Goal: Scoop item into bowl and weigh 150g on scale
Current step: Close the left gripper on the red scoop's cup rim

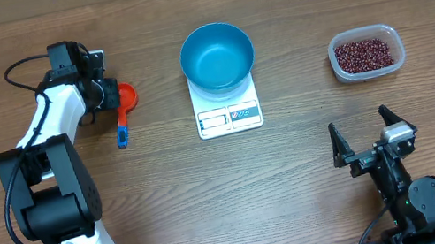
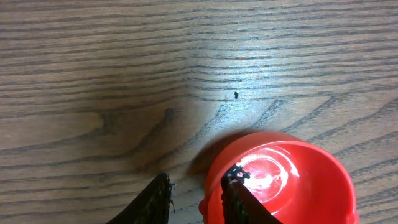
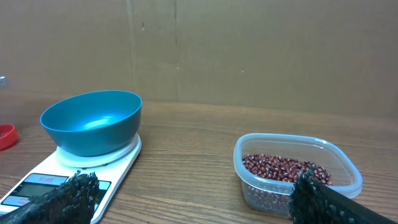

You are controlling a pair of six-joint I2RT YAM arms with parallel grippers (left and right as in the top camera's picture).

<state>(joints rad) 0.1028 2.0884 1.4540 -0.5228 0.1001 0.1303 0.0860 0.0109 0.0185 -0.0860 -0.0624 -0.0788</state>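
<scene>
2 grippers are in view. The left gripper is set down over the red scoop at the left of the table. In the left wrist view its fingers stand partly open astride the scoop's rim, 1 inside the cup and 1 outside. A gap shows between the outer finger and the rim, so no firm hold is judged to be made yet. The right gripper is held fully open near the front right edge, with nothing between its jaws.

The beans lie in the clear tub at the far right, well apart from the scoop. The bowl sits empty on the scale at the centre. The display cannot be read.

Step in hand: pickup of the scoop. No beans are moved yet, so the task is judged to be at its start.

Next move: the rim is to be clamped, then the scoop lifted level and carried past the bowl to the tub. A rim pinch is judged liable to tilt under load.
</scene>
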